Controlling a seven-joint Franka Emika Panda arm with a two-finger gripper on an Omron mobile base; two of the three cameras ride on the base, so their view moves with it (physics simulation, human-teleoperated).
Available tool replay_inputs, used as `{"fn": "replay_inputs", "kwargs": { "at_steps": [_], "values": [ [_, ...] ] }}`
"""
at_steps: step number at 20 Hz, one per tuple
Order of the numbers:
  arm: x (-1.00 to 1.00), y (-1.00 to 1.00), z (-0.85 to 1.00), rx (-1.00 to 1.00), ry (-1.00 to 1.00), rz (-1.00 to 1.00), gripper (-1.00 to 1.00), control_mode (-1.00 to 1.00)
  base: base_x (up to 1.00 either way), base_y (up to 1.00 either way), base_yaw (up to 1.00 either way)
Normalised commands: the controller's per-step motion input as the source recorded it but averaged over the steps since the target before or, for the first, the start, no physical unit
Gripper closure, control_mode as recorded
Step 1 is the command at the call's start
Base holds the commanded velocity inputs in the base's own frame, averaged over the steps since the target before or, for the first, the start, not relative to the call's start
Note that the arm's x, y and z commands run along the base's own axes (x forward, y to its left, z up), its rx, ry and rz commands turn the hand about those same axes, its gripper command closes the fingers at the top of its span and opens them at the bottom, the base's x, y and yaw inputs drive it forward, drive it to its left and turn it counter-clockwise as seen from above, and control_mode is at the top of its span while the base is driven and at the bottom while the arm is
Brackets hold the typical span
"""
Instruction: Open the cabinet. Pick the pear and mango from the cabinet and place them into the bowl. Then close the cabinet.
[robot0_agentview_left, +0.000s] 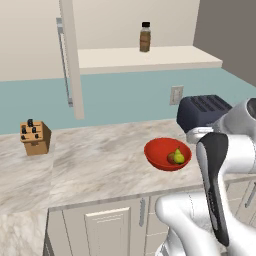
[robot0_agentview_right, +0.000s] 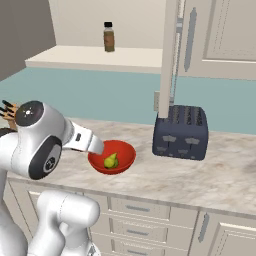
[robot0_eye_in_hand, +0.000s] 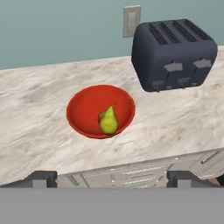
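Observation:
The cabinet (robot0_agentview_left: 71, 60) stands open, its left door swung out edge-on (robot0_agentview_right: 169, 60) and its pale shelf bare except for a brown bottle (robot0_agentview_left: 145, 37). On the marble counter sits the red bowl (robot0_agentview_left: 159, 152) (robot0_agentview_right: 125, 152) (robot0_eye_in_hand: 85, 107). Inside it the yellow-green pear (robot0_agentview_left: 179, 157) (robot0_agentview_right: 111, 160) (robot0_eye_in_hand: 109, 122) stands upright. The mango (robot0_agentview_left: 171, 158) (robot0_eye_in_hand: 101, 116) lies right behind it, mostly covered. My gripper (robot0_eye_in_hand: 111, 179) is open and empty, hanging above the counter's front edge just short of the bowl, fingertips (robot0_eye_in_hand: 43, 178) wide apart.
A dark toaster (robot0_agentview_left: 202, 112) (robot0_agentview_right: 181, 131) (robot0_eye_in_hand: 175, 54) stands right of the bowl, below a wall outlet (robot0_eye_in_hand: 131, 20). A wooden knife block (robot0_agentview_left: 35, 137) sits at the far left. The cabinet's right door (robot0_agentview_right: 220, 35) is open too. Base cabinet drawers (robot0_agentview_right: 135, 207) run below.

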Motion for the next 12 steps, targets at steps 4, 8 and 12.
{"fn": "replay_inputs", "kwargs": {
  "at_steps": [4, 8, 12],
  "values": [
    [-0.72, -0.02, 0.49, 0.00, 0.00, 0.00, -1.00, -1.00, 0.00, 0.00, 0.00],
    [-0.66, -0.13, 0.37, 0.00, 0.00, 0.00, -1.00, -1.00, 0.00, 0.00, 0.00],
    [-0.51, -0.21, 0.36, 0.00, -0.03, 0.00, -1.00, -1.00, 0.00, 0.00, 0.00]
  ]
}}
